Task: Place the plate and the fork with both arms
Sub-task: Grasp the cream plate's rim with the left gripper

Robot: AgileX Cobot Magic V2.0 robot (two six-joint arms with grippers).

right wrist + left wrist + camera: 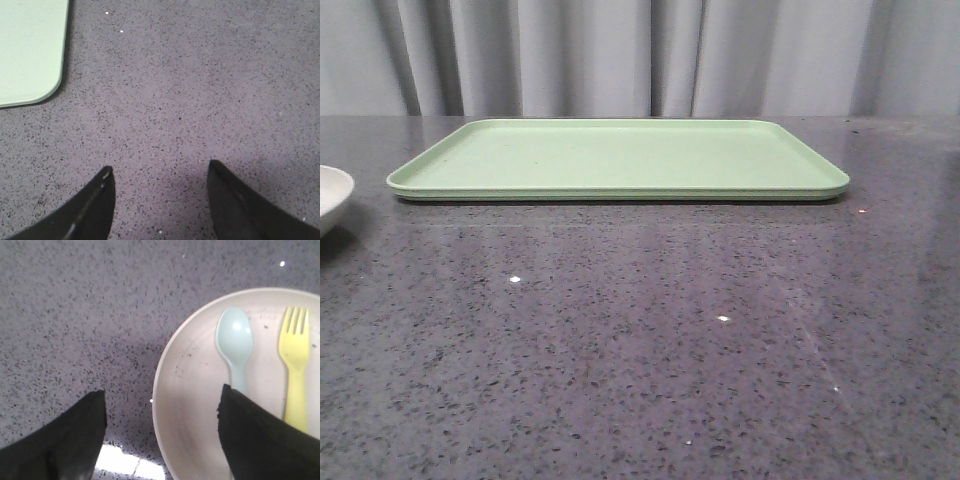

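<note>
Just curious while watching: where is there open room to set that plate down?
The green tray has nothing on it, and the grey table in front of it is bare. The plate at the table's left edge is crowded: a spoon and fork lie inside.

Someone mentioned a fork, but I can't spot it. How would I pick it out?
Start at the big light green tray on the grey speckled table; off its left end sits a pale round plate. Inside lie two small utensils side by side. The fork is the yellow one with tines, beside the pale blue spoon.
</note>
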